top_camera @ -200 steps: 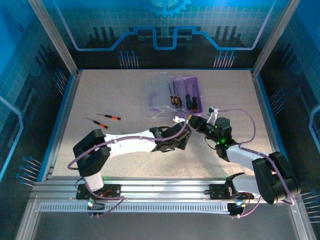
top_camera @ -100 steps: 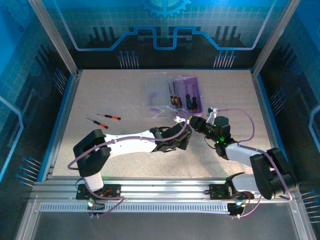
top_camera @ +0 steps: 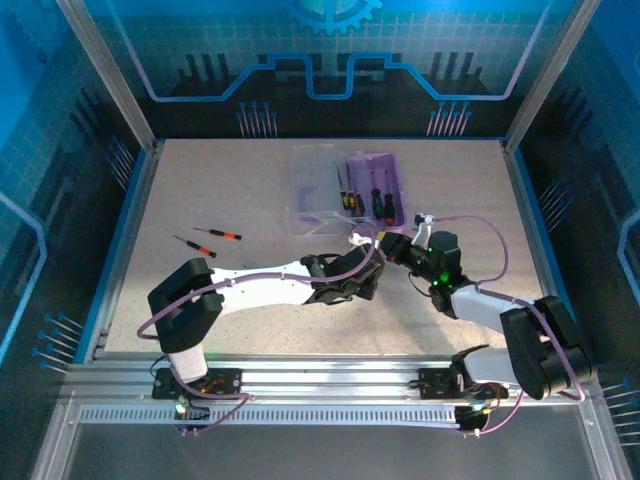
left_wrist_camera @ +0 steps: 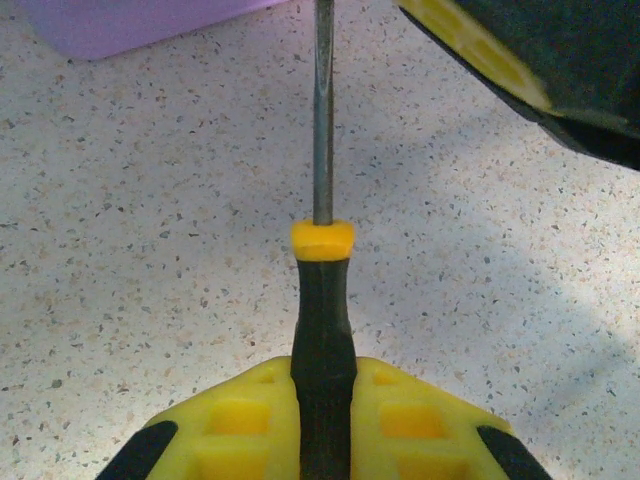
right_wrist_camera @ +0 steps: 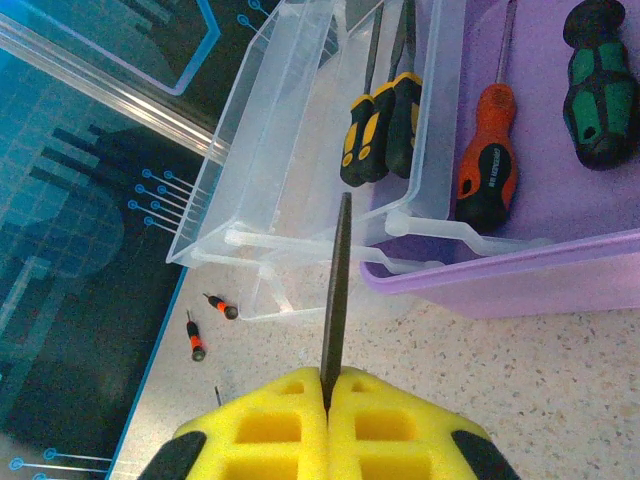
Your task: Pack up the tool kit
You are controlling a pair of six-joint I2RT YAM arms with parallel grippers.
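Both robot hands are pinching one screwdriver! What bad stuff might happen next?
1. The right end effector grips just the thin metal shaft, so the screwdriver may slip or swing once the left end effector lets go of the handle.
2. If the arms pull apart with both shut, they might tug it crooked.
3. The tip points at the open case close ahead; a push forward could bump its clear lid.

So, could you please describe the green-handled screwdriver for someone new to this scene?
Find the open tool kit at the far side of the table, then its purple base. Inside lies the green-handled screwdriver, right of an orange-handled one; only its handle is green-and-black.
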